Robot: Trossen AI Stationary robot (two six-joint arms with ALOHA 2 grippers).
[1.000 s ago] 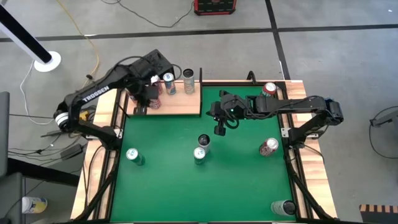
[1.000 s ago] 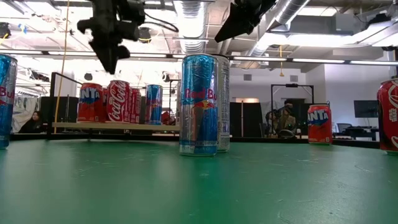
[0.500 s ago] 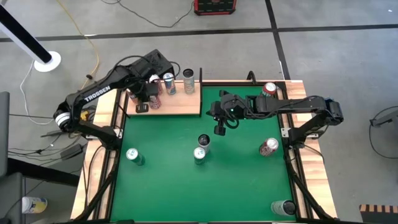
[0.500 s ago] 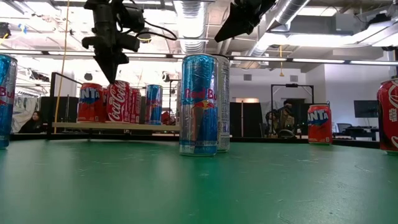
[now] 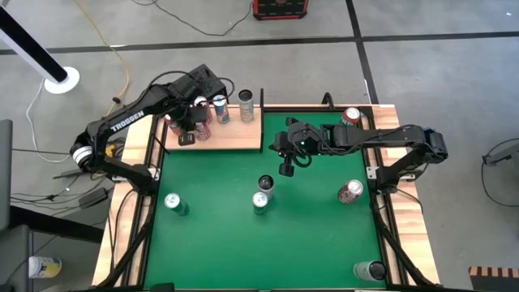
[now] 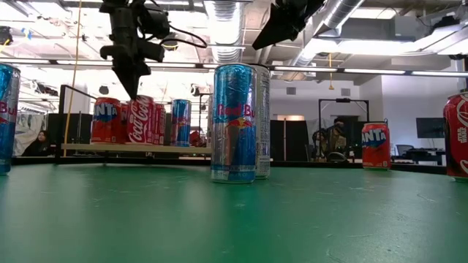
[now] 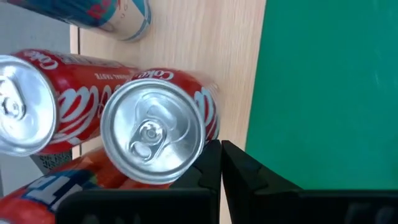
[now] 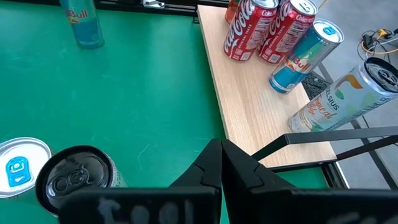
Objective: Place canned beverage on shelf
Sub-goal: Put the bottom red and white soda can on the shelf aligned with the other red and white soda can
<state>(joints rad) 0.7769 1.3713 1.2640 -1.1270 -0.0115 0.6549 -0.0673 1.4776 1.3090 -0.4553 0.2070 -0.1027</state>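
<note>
The pale-wood shelf point(image 5: 235, 138) lies at the table's far left. On it stand two red Coca-Cola cans point(image 7: 152, 130) point(image 7: 22, 106), an orange Fanta can point(image 6: 106, 120), a blue Red Bull can point(image 5: 220, 109) and a pale can point(image 5: 246, 105). My left gripper point(image 7: 221, 155) is shut and points down beside the top of the nearer Coca-Cola can point(image 6: 141, 120). My right gripper point(image 8: 221, 155), shut and holding nothing, hangs above the green felt just right of the shelf point(image 8: 249, 106). My left gripper comes from above, and its shut fingers point(image 7: 208, 165) stand close against the top rim point(image 7: 198, 152) of the Coca-Cola can, on the side facing the green felt. I cannot tell whether they touch it. The can stands on the shelf.
Loose cans stand on the felt: two Red Bull cans point(image 5: 173, 203) point(image 5: 260, 201), a dark can point(image 5: 265, 183), a red can point(image 5: 349, 191), one at the near right corner point(image 5: 369, 270) and a Fanta can point(image 5: 350, 116) at the far right.
My left gripper has sunk toward the top of the Coca-Cola can on the shelf and turned a little. My right arm has kept still.
</note>
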